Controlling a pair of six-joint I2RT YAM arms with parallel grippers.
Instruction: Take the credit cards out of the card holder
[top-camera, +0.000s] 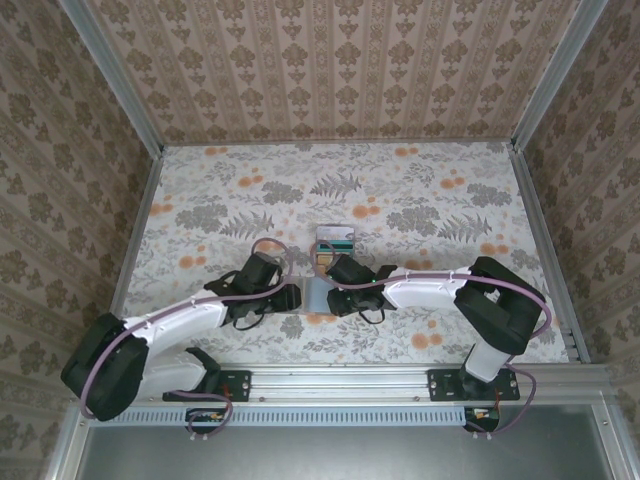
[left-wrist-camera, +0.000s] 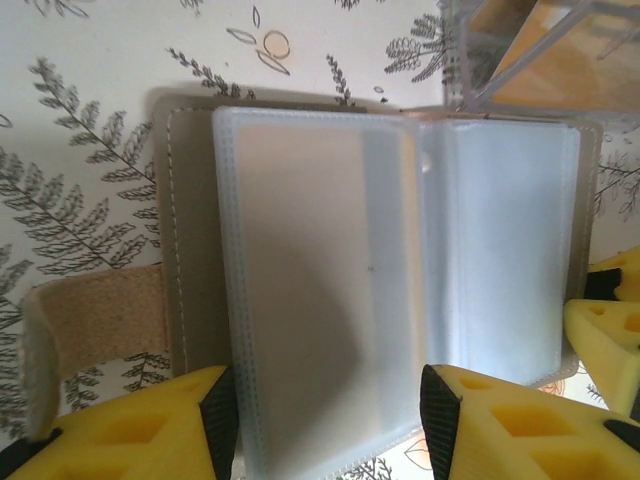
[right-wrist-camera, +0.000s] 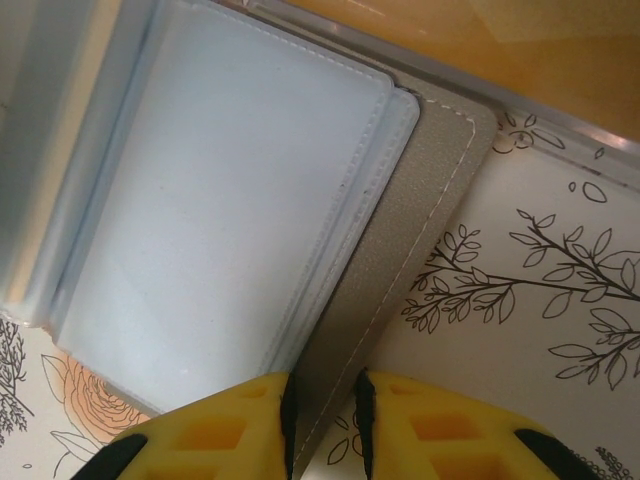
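Wallpapered walls around a pale desk (top-camera: 420, 200) printed with grey ferns and orange blooms. At left, left hand (left-wrist-camera: 328, 440) low over the near edge of the flat taupe-brown card holder (left-wrist-camera: 400, 250) with its blue-grey clear pocket leaves. Yellow fingers (left-wrist-camera: 150, 435) standing wide, one to each side of the nearer pocket leaf, nothing visibly clamped; probably set so to steady or spread that leaf during a search of the pockets. Off the holder's left edge, tan fabric closing strap (left-wrist-camera: 90, 320) flopped out on the desk, hence the holder lying open and flat. Upturned pockets looking pale and empty from both wrist views, with cloudy plastic perhaps hiding a white card. Just behind the holder, teal-green plastic credit card (top-camera: 338, 238) and gold-tan credit card (top-camera: 331, 262) close together, the gold-tan one apparently inside or under a clear plastic box (left-wrist-camera: 500, 50) with a corner against the holder's far edge; likely the drop spot for cards taken out. At right, right hand (right-wrist-camera: 325, 430) closed to a narrow slit on the stitched edge of the taupe cover, pinning that half down against sliding or folding shut. Judged well along: two cards out, remaining pockets to be checked.
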